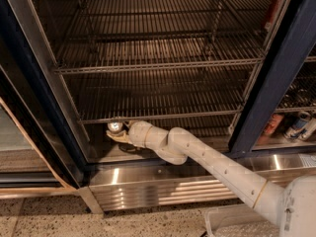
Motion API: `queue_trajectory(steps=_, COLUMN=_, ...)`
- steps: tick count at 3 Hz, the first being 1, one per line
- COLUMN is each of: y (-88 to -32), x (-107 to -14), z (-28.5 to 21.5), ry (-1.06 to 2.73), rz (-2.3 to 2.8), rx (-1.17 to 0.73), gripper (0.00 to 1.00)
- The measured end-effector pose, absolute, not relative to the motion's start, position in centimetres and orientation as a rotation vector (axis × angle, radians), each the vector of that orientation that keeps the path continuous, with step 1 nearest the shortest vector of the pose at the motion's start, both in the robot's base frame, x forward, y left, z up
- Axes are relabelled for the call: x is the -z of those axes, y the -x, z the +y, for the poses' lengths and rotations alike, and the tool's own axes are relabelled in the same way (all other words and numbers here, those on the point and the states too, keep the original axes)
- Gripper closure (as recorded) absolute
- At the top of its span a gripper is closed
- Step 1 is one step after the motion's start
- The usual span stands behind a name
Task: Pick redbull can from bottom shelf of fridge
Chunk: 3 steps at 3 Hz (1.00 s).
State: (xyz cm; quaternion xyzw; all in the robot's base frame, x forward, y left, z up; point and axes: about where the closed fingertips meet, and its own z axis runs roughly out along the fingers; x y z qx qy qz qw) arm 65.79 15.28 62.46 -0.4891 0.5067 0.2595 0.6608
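Observation:
The redbull can (pixel 115 127) shows its shiny silver top at the front left of the fridge (pixel 279 78), just under the front rail of the bottom shelf (pixel 168 115). My gripper (pixel 118 135) is at the can, shut on its body from the right and below. The pale arm runs back to the lower right across the ribbed steel base panel. Most of the can's body is hidden by the gripper and by shadow.
Empty chrome wire racks (pixel 158 65) sit above. The open glass door (pixel 29 132) stands close on the left. Beyond the navy post on the right are a red-orange can (pixel 271 124) and other cans (pixel 300 125). The stainless base panel (pixel 163 184) runs below.

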Motion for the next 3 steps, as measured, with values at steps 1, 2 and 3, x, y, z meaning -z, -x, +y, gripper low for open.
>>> queue_trajectory(steps=1, y=-63.9, x=-62.2, z=16.0, ry=1.144, rz=1.151, rx=-0.632, gripper=1.00)
queue_trajectory(steps=2, y=-63.8, x=-62.1, z=16.0, ry=1.145, rz=1.152, rx=-0.633, gripper=1.00)
queue_trajectory(steps=3, y=-60.7, x=-61.2, z=17.2, ry=1.188, rz=1.174, rx=-0.722, gripper=1.00)
